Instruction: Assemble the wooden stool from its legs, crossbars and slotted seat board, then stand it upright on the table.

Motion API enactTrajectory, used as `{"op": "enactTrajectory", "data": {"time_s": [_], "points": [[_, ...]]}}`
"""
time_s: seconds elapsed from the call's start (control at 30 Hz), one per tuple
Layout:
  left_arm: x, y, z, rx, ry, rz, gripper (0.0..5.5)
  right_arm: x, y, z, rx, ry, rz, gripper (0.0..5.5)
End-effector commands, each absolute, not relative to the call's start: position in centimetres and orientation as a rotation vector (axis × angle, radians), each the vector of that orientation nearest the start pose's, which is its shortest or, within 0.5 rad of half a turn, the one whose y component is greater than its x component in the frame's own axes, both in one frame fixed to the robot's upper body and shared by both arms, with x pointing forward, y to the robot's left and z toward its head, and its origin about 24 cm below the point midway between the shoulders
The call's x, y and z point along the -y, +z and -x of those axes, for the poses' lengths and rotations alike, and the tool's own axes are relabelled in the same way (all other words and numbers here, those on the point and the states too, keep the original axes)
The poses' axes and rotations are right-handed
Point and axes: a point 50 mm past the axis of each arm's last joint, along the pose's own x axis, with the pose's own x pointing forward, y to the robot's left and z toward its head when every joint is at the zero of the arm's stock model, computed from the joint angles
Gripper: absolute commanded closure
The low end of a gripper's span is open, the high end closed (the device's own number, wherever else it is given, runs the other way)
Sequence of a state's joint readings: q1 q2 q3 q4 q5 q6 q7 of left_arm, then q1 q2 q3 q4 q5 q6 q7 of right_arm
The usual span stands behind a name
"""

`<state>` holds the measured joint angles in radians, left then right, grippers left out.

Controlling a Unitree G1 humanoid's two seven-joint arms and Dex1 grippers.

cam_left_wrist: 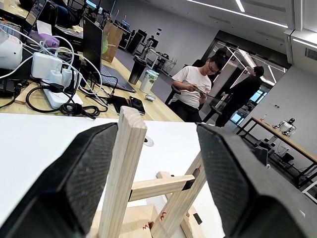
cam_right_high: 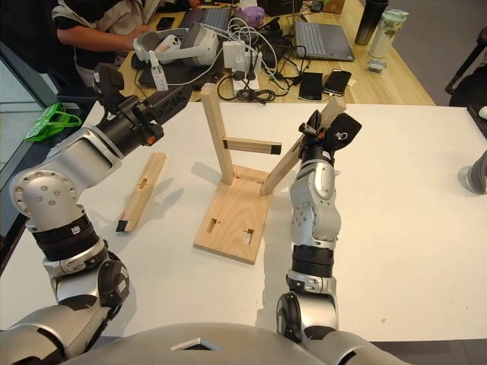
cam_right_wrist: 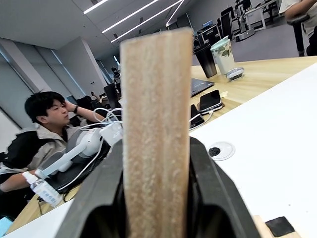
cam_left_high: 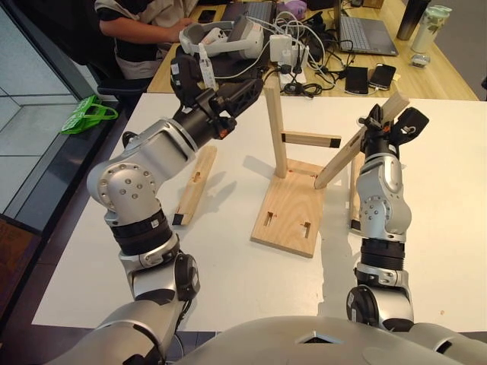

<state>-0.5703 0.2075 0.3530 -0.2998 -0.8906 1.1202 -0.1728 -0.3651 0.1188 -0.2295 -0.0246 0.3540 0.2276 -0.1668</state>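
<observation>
The slotted seat board [cam_left_high: 289, 211] lies flat mid-table. One leg [cam_left_high: 275, 125] stands upright in it, with a crossbar [cam_left_high: 310, 139] sticking out towards the right. My left gripper [cam_left_high: 257, 82] is open at this leg's top; in the left wrist view the leg [cam_left_wrist: 124, 173] rises between the two pads [cam_left_wrist: 79, 183] without touching them. My right gripper [cam_left_high: 378, 125] is shut on a second leg [cam_left_high: 346, 156], held slanted with its lower end at the board's right rear corner. This leg [cam_right_wrist: 156, 124] runs up between the fingers in the right wrist view. A loose leg [cam_left_high: 194, 186] lies left of the board.
Another wooden piece [cam_left_high: 354, 199] lies partly hidden behind my right forearm. A wooden desk [cam_left_high: 426, 72] behind the white table holds cables, a headset [cam_left_high: 224, 36], a laptop and phones. A green bag [cam_left_high: 90, 114] sits on the floor to the left.
</observation>
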Motion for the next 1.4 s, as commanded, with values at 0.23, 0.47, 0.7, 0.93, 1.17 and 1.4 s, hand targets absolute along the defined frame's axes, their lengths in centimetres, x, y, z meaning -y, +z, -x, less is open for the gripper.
{"op": "enactTrajectory", "data": {"time_s": [0.23, 0.47, 0.7, 0.93, 1.17, 1.4], "points": [[-14.9, 21.5, -29.3, -0.057, -0.679, 0.423, 2.57, 14.0, 12.1, -31.3, 0.17, -0.016, -0.405, 4.5], [-15.3, 21.0, -29.0, -0.073, -0.683, 0.376, 2.57, 15.7, 11.0, -31.3, 0.127, -0.187, -0.441, 4.5], [-15.3, 21.2, -28.9, -0.063, -0.677, 0.374, 2.57, 16.4, 9.4, -29.9, 0.077, -0.277, -0.405, 4.5], [-14.7, 22.0, -29.1, -0.047, -0.681, 0.39, 2.57, 15.8, 9.8, -28.4, 0.123, -0.336, -0.297, 4.5], [-14.4, 23.0, -29.7, -0.042, -0.68, 0.415, 2.57, 15.4, 10.3, -27.7, 0.148, -0.451, -0.346, 4.5], [-13.9, 24.1, -30.6, -0.061, -0.695, 0.419, 2.57, 14.7, 9.8, -26.1, 0.135, -0.639, -0.405, 4.5]]}}
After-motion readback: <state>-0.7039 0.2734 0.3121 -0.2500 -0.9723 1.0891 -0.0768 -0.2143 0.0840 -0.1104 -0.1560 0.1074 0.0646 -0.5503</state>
